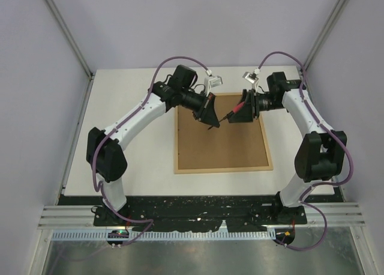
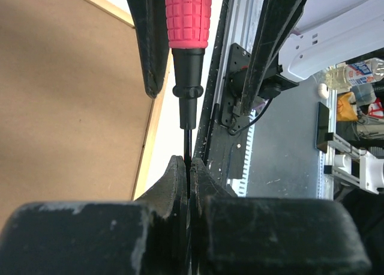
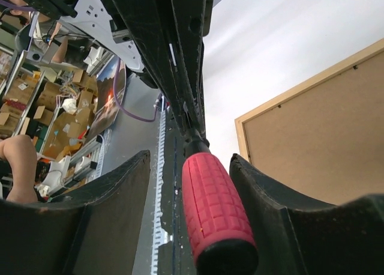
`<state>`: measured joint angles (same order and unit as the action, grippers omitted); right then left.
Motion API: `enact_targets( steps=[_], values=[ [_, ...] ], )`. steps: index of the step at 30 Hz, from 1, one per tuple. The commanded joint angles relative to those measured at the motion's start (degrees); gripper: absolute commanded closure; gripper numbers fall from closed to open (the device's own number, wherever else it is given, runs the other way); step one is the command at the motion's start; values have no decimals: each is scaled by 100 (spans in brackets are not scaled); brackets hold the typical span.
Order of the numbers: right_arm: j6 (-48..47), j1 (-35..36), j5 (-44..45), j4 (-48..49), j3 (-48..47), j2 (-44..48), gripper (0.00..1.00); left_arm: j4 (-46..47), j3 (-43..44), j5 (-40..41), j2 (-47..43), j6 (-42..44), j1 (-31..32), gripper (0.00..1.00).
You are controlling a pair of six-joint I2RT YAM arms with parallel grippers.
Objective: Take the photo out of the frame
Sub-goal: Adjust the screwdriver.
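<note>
Here's the frame (image 1: 222,146), flat on the white table (image 1: 132,161) between the two arms, brown fibreboard back up and the pale wood edge running all round it. With that side up, the photo can't be seen in any view.

Both arms meet above the frame's far end, over a small screwdriver (image 1: 226,115). The left gripper (image 2: 188,164) has its jaws pressed tight together, pinching the thin black shaft (image 2: 187,122) partway along, with the tip sticking out past the fingers, and the wrist view shows the metal caught in the seam between the two fingers. The tool runs from there across to the other arm, lifted off the board and slanting.

The right gripper (image 3: 191,161) sits around the red handle (image 3: 216,215), jaws spread. Its wrist camera shows the ribbed grip in the middle with a gap on either side. It looks as though neither pad touches it, though the handle's near end hides part of that gap, so take that with care. The frame's corner shows just beyond the right-hand finger (image 3: 264,191).
</note>
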<state>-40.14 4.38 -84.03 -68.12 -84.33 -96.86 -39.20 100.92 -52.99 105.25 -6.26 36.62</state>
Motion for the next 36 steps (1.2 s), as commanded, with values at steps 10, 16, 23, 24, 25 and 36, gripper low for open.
enact_targets(
  steps=[10, 16, 23, 24, 25, 36],
  values=[
    [3188, 115, 230, 3314, 752, 915, 43, 396, -91, -53, -66, -270, -32, 100],
    [3442, 177, -52, 3498, 787, 800, 49, 448, -108, -124, -49, -314, -23, 100],
    [3908, 221, -438, 4052, 954, 774, 55, 448, -108, -176, -31, -323, -32, 100],
    [3917, 221, -465, 4052, 963, 730, 55, 457, -99, -194, -40, -323, -32, 100],
    [3917, 221, -544, 4043, 980, 695, 60, 448, -99, -220, -31, -314, -32, 100],
    [3056, 265, -449, 3006, 690, 457, 92, 247, -20, -98, -49, -112, -76, 89]
  ],
)
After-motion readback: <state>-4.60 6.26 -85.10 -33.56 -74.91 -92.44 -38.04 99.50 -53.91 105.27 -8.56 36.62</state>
